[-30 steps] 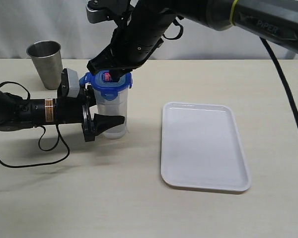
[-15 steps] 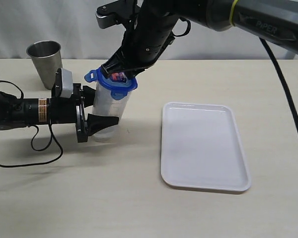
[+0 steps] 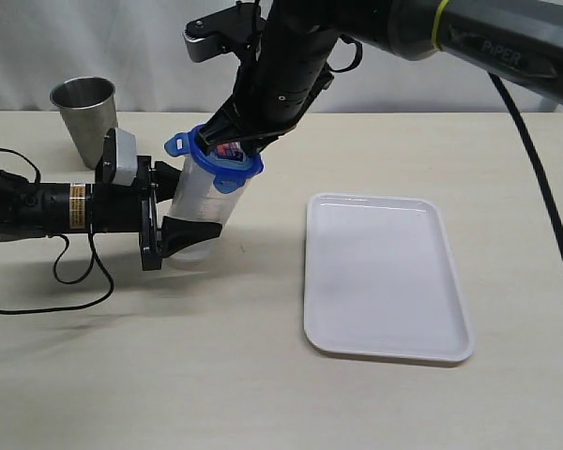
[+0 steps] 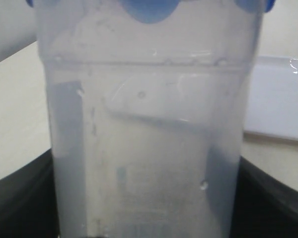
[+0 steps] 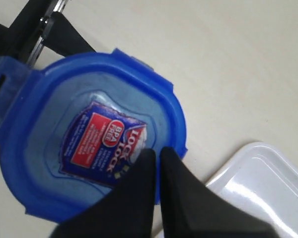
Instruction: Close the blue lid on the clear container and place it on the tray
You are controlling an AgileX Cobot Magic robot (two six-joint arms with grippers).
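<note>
The right gripper (image 5: pixel 154 154) is clenched, its two dark fingertips pressed together with nothing between them, and their tips rest on top of the blue lid (image 5: pixel 44 134) just beside the red-and-white label (image 5: pixel 102 144). In the exterior view the right gripper (image 3: pixel 235 142) reaches down from above and across to the left half of the scene, meeting the blue lid (image 3: pixel 227 172) from overhead. The lid sits on the rim of the clear container (image 3: pixel 202 202) and tilts with it; one flap juts out and upward on the side toward the steel cup (image 3: pixel 86 117), another hangs down over the front of the wall (whether any flap is snapped home I cannot tell). The container leans, its top toward the tray and its lower end toward the left arm, with its base low over the table (image 3: pixel 263 375). The left gripper (image 3: pixel 190 202) lies almost level with the table and grasps the container's lower half, one black finger on either side; the left wrist view shows the clear container (image 4: pixel 149 124) filling the space between the dark fingers of the left gripper (image 4: pixel 149 198), with faint markings on its wall. The tray (image 3: pixel 385 272) lies flat on the table to the right, apart from the container, and its white edge shows in both wrist views (image 5: pixel 258 173) (image 4: pixel 278 99). The steel cup stands upright at the back left.
</note>
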